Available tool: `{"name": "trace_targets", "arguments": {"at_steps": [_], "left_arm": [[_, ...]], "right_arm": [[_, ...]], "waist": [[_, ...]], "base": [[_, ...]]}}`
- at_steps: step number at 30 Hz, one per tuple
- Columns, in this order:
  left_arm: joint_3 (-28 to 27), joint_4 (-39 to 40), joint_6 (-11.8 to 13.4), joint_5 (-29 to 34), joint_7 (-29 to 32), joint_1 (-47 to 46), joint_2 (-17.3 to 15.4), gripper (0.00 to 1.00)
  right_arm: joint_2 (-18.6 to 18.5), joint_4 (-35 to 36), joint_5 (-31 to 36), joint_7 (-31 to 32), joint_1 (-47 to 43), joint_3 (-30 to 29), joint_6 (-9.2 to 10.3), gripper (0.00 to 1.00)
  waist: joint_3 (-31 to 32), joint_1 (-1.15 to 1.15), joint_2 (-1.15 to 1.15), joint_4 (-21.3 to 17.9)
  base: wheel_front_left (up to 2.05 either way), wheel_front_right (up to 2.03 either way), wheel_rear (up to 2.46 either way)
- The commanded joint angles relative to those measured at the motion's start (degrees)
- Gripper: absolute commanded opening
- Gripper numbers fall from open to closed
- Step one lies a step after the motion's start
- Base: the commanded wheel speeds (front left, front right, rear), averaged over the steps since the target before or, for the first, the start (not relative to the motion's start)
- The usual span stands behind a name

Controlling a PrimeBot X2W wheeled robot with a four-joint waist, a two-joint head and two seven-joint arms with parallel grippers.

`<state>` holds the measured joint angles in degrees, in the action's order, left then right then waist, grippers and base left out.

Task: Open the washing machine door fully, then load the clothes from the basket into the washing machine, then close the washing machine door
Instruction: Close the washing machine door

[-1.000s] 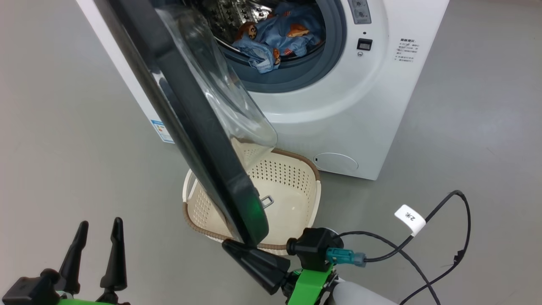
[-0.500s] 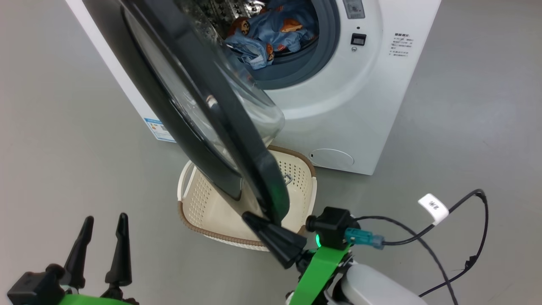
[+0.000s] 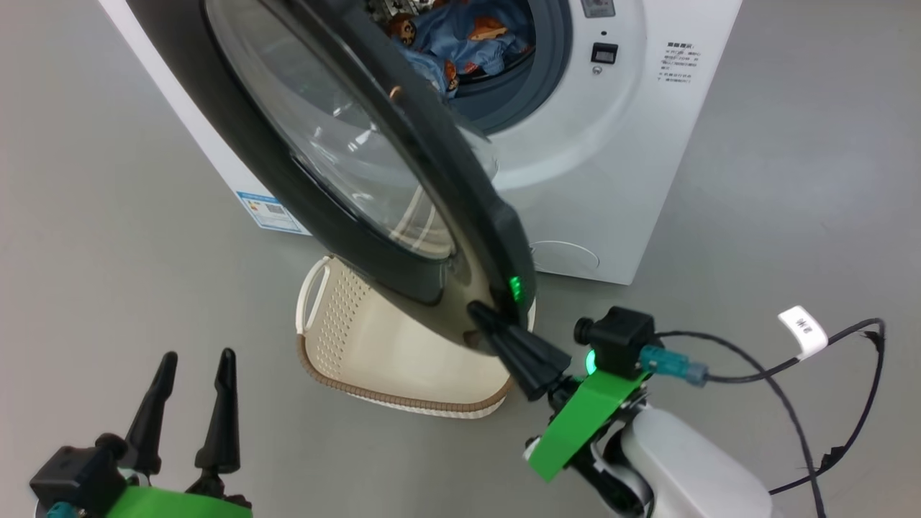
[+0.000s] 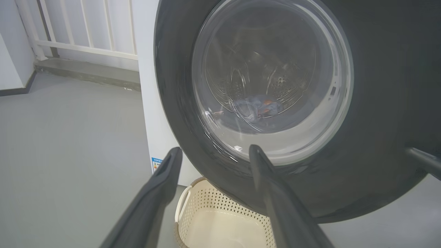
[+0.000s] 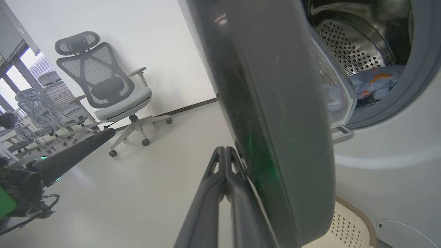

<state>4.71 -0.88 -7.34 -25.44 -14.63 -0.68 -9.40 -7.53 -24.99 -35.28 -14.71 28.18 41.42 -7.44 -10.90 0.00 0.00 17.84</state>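
Two grippers up front: left gripper point(image 3: 198, 356) hovers low, jaws wide, holding nothing; right gripper point(image 3: 476, 309), jaws squeezed together, tips against the bottom rim of the one door point(image 3: 338, 137). One basket point(image 3: 338, 316) sits on the floor under that door. Beyond, one washer point(image 3: 611, 144), door partly swung out, one heap of clothes point(image 3: 468, 36) lying in its drum.

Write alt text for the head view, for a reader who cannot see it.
The round black-rimmed door of a washing machine stands half open, the shut right pincer against its lower edge. Blue printed clothes lie inside the machine, and a cream basket sits on the floor under the door. The open left pincer hangs at lower left.
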Motion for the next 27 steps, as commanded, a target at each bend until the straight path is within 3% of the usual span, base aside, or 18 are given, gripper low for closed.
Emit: {"name": "trace_targets", "arguments": {"at_steps": [1, 27], "left_arm": [[-1.8, 1.5, -0.1, 0.1, -0.4, -2.7, -0.8, 1.0], [1.1, 2.0, -0.1, -0.7, -0.4, -7.1, 0.2, 1.0]], "right_arm": [[0.5, 1.1, 0.6, -0.3, 1.8, -1.0, -0.05, 0.0], [-2.1, -1.2, 5.3, -0.3, 9.4, -15.4, -0.05, 0.0]], "waist": [[-0.4, 0.0, 0.0, 0.0], [-6.3, 0.0, 0.0, 1.4]], "base": [[0.0, 0.0, 0.0], [0.0, 0.0, 0.0]]}}
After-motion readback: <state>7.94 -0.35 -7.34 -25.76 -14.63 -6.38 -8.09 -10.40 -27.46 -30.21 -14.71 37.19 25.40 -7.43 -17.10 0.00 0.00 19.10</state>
